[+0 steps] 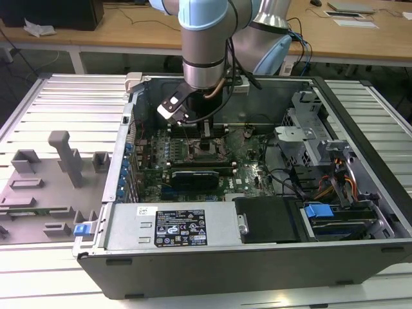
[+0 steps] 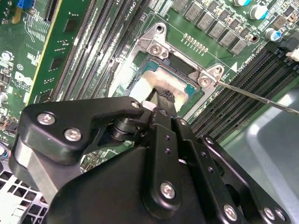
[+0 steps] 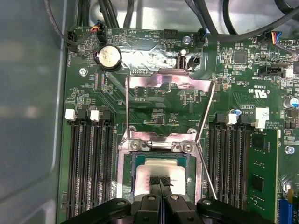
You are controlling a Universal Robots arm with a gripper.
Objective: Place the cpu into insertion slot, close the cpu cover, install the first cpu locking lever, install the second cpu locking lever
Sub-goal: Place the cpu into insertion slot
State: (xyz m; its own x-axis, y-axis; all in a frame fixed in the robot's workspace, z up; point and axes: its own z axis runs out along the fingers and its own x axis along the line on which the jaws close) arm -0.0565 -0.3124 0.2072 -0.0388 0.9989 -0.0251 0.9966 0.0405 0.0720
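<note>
two matte black fingers (image 3: 153,182) of the gripper (image 3: 157,181) stand pressed together, tip against tip, pinching nothing. in the first wrist view their ends come down on the near part of the cpu (image 3: 161,166), a flat square with a smooth silvery-tan top. the cpu lies inside the insertion slot (image 3: 124,179), whose shiny metal rim frames it. just beyond, the cpu cover (image 3: 168,80), a thin silvery frame with a cut-out centre, stands open, off the slot, flanked by two thin wire levers (image 3: 127,107). green circuit board (image 3: 84,88) surrounds them. in the exterior view the gripper hangs just above the frame's centre, inside the open grey computer case (image 1: 270,270).
</note>
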